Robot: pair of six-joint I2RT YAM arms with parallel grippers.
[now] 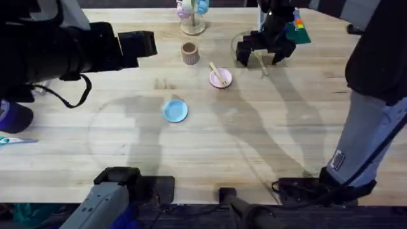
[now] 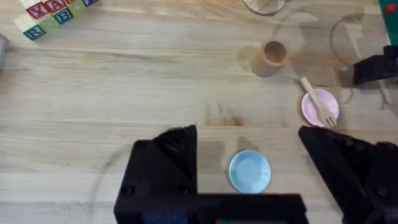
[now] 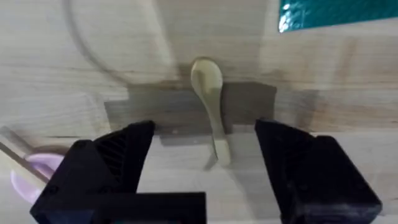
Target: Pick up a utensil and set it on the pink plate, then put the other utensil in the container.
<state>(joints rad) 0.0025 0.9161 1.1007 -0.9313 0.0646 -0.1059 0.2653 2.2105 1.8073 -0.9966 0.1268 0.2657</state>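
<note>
The wooden fork lies across the pink plate, its tines on the plate and its handle sticking out toward the tan container. The wooden spoon lies flat on the table. My right gripper is open just over it, one finger on each side of the handle. In the overhead view that gripper is at the back right, over the spoon. My left gripper hangs open and empty high above the table.
A light-blue plate sits mid-table, below my left gripper. A pastel cup stand stands at the far edge behind the container. Letter blocks lie far left. A green item lies just beyond the spoon.
</note>
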